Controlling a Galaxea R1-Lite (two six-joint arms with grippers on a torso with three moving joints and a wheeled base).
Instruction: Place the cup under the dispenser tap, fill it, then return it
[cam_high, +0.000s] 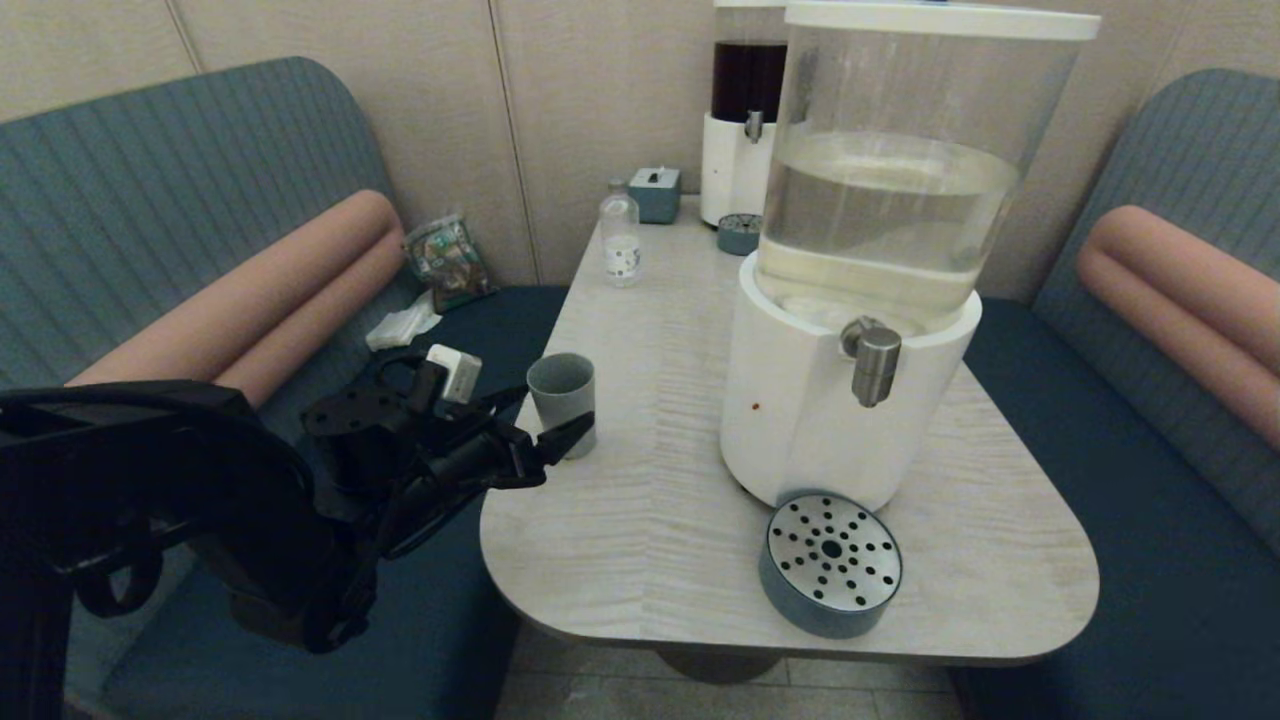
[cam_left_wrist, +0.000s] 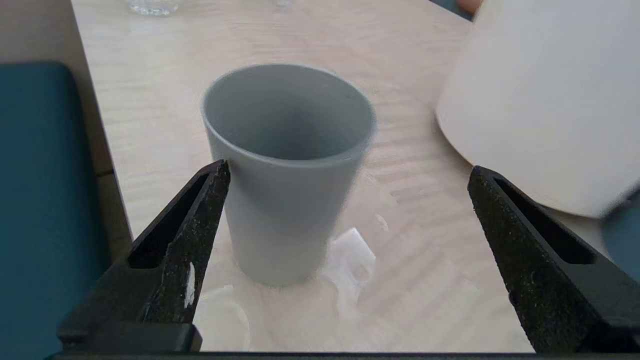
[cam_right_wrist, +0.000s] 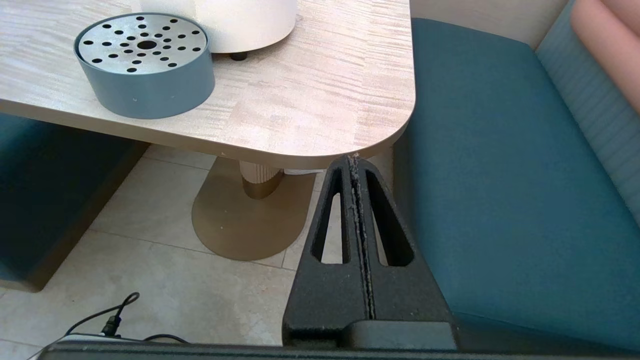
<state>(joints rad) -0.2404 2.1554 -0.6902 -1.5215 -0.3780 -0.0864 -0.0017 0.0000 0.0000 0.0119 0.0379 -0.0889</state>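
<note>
At nine o'clock on the pale wood-grain table (cam_high: 660, 520), the left gripper (cam_high: 540, 425) sits level with the small grey-green tapered plastic cup (cam_high: 562, 400), its black fingers spread wide. The cup stands upright near the table's left edge, apparently empty. From the left wrist camera, one finger (cam_left_wrist: 200, 220) lies just beside or touching the cup's wall (cam_left_wrist: 285, 200), I cannot tell which, while the other stands well apart near the white dispenser base (cam_left_wrist: 540, 100).

Moving towards the centre: the large dispenser with white base and clear-liquid tank (cam_high: 860, 300) fills the middle, its short brushed-steel tap (cam_high: 874, 362) bent downward at six o'clock from the tank. Below it sits a round blue-grey drip tray with a perforated steel top (cam_high: 830, 565).

Risks, as I judge them: the cup is off-centre between the fingers, so closing could shove or tip it before both pads bite. A wet-looking patch shines by its foot, so it may slide.

Over at the right, the right gripper (cam_right_wrist: 356, 200) is parked below the table corner, fingers pressed together on nothing. Only its wrist camera shows it; the head view misses that arm entirely. Likewise, only the left wrist camera reveals the cup's lopsided position.
</note>
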